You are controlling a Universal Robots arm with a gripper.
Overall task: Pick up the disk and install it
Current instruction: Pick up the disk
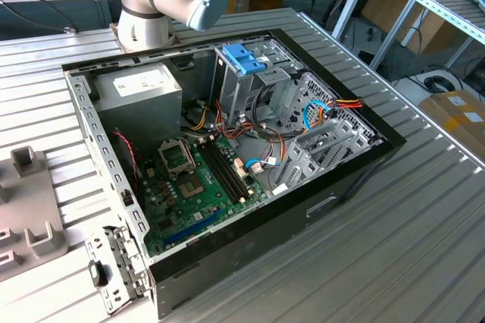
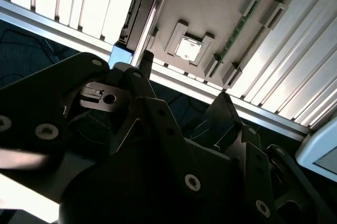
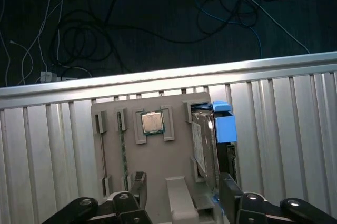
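Note:
The disk (image 3: 202,142) stands on its edge in a slot of a grey fixture tray (image 3: 174,150), with its blue carrier frame (image 3: 225,127) on one side. In the second wrist view the disk (image 2: 138,11) shows as a dark slab with blue corners. My gripper (image 3: 183,187) hangs above the tray, open, with nothing between its two dark fingers (image 3: 138,182). In the second wrist view the gripper (image 2: 185,77) is well clear of the tray, and the disk lies off to one side of the finger gap. The open computer case (image 1: 348,179) lies on the slatted table.
The tray also holds a processor chip (image 3: 152,123) and memory sticks (image 3: 122,145). Inside the case are a drive cage with a blue handle (image 1: 244,58), a grey power supply (image 1: 144,88), a green mainboard (image 1: 201,186) and loose cables. The table edge (image 3: 158,79) runs just beyond the tray, with floor cables past it.

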